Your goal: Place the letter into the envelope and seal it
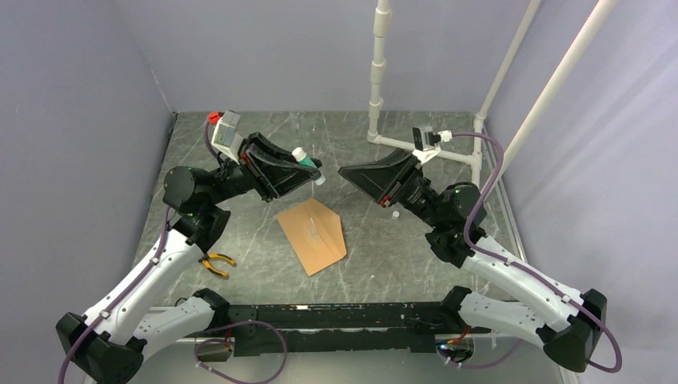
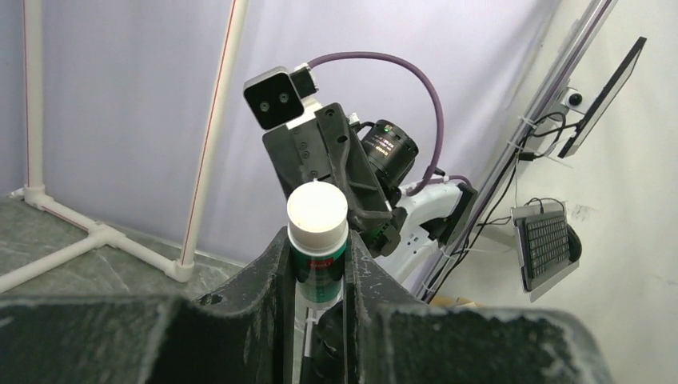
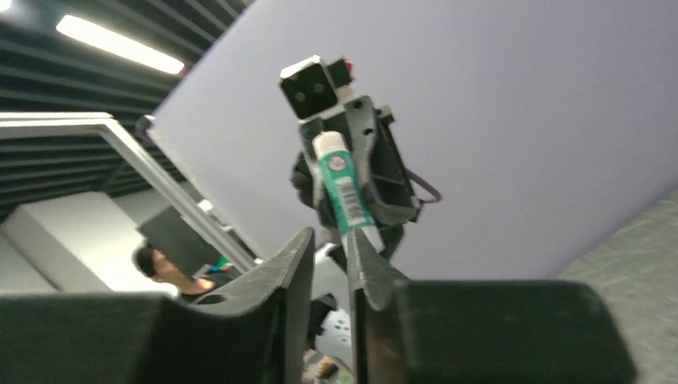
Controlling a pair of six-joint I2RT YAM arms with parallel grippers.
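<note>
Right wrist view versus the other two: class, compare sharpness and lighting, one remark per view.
Right wrist: soft and smeared throughout, the ceiling strip light blown out at upper left. Left wrist: crisp on the green-labelled tube, with a dark, blurred foreground. Top external: even, soft light; the envelope casts barely any shadow.

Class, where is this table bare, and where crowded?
Free: marble tabletop between the brown paper envelope and the right arm; the back strip left of the white pipe frame. Crowded: by the envelope's far end, where left gripper and right gripper nearly meet.
</note>
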